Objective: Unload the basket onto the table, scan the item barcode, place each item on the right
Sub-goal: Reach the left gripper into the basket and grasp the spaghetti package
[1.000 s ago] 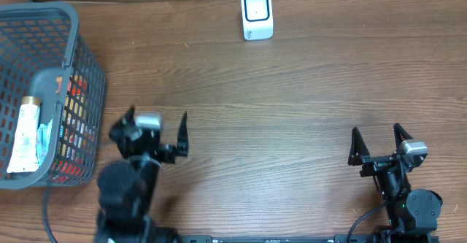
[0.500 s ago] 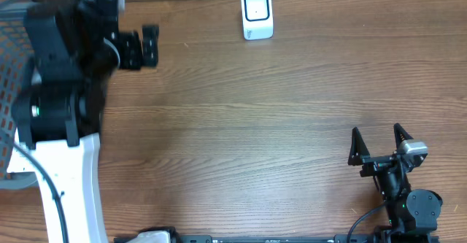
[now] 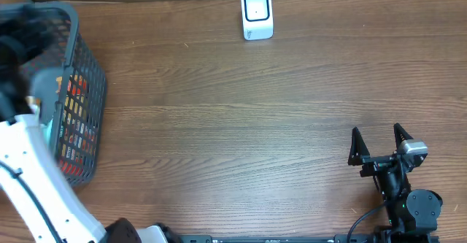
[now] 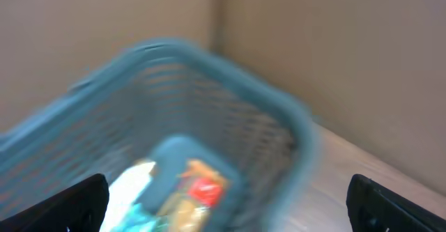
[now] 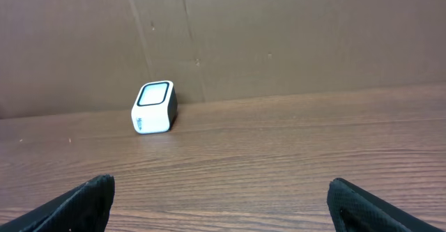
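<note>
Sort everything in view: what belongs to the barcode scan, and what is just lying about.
For the job: white box-shaped barcode scanner; blue-grey plastic mesh basket; blurred packaged items inside it; left arm above the basket.

Just there: right arm near the table's front edge, jaws open; brown wooden table; brown cardboard backdrop.

A grey basket (image 3: 93, 101) sits far left, a white scanner (image 3: 257, 14) at the back, the right pincer (image 3: 376, 130) spread wide.

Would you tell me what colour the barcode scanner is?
The scanner is white with a dark-framed window, clearest in the right wrist view.
</note>
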{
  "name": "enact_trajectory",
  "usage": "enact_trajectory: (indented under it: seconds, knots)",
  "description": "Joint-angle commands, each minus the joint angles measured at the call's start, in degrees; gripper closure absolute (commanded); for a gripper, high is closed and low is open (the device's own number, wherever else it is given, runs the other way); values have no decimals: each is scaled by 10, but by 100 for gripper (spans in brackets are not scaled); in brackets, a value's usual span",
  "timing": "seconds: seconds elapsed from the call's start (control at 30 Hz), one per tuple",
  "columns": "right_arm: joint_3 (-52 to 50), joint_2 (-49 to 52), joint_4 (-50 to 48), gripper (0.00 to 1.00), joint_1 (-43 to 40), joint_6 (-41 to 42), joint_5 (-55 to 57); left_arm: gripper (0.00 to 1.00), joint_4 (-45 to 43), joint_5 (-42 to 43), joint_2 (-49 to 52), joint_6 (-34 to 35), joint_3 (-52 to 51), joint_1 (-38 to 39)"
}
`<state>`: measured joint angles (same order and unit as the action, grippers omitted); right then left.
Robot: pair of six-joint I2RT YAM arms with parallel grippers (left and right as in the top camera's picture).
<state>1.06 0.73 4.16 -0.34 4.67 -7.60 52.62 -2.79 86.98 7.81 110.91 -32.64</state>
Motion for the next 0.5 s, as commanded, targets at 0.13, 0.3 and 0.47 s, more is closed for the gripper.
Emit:
enact_trajectory:
  seconds: [0.13, 0.3, 0.47]
  knots:
    - [-6, -6, -2, 0, 3, 0, 0, 0, 42, 44, 83, -44, 13, -131]
    - [-6, -6, -2, 0, 3, 0, 0, 0, 56, 67, 173, -105, 13, -147]
    - [-6, -6, -2, 0, 3, 0, 0, 0, 61, 97, 245, -158, 13, -141]
